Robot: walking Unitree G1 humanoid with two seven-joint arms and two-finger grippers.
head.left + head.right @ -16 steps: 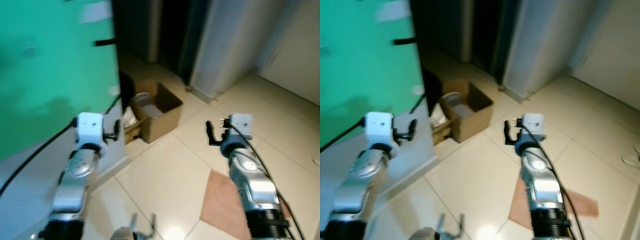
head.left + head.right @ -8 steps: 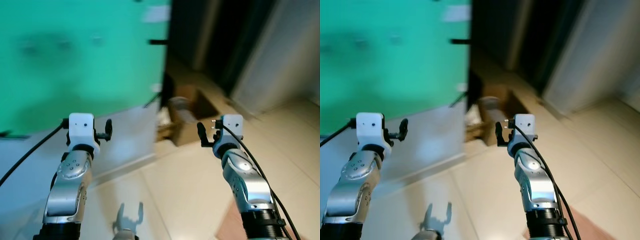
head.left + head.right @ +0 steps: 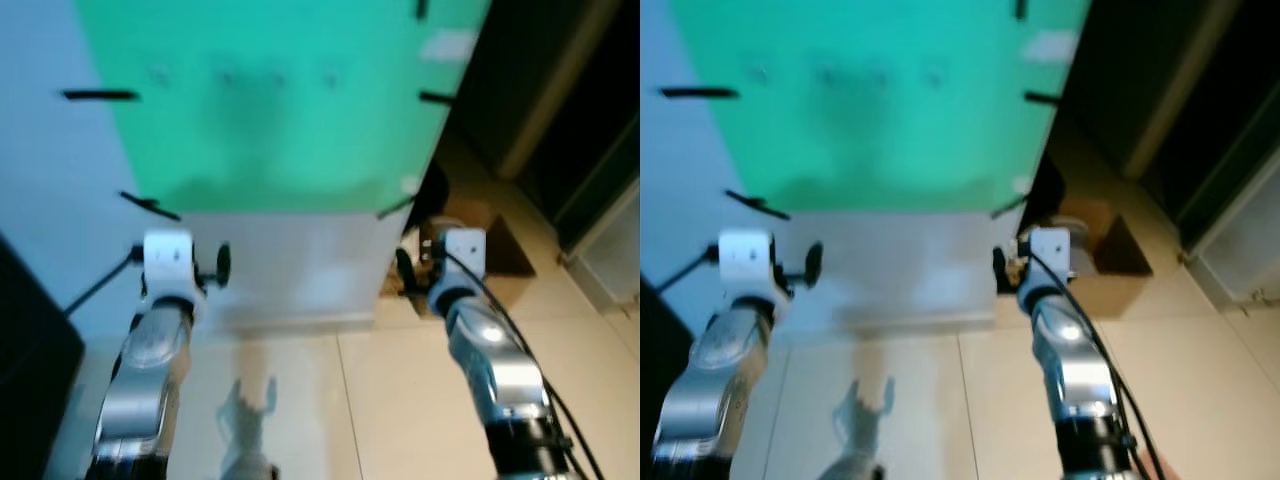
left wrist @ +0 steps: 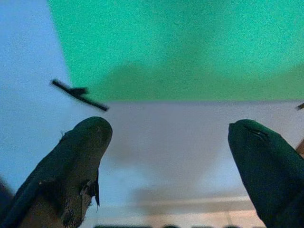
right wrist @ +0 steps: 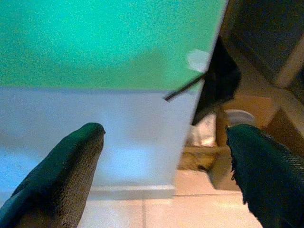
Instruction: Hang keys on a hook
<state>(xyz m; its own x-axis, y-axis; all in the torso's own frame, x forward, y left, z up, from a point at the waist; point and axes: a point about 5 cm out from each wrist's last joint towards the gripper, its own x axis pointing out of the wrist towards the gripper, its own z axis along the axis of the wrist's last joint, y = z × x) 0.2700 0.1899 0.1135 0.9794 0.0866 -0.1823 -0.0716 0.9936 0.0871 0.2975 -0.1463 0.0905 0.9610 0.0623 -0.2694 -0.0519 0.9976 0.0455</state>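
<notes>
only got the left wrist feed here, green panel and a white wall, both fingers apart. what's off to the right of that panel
Observer: A cardboard box sits on the floor at the panel's right edge, beside a dark doorway.
Operator: is the right gripper holding anything
Observer: No. The right gripper is open, with nothing between its fingers.
Operator: any hooks on the green panel
Observer: Faint marks run along its upper part, too blurred to tell whether they are hooks.

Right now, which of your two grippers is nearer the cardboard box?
The right gripper: it hangs in the air well short of the cardboard box, while the left gripper faces the white wall below the green panel.
</notes>
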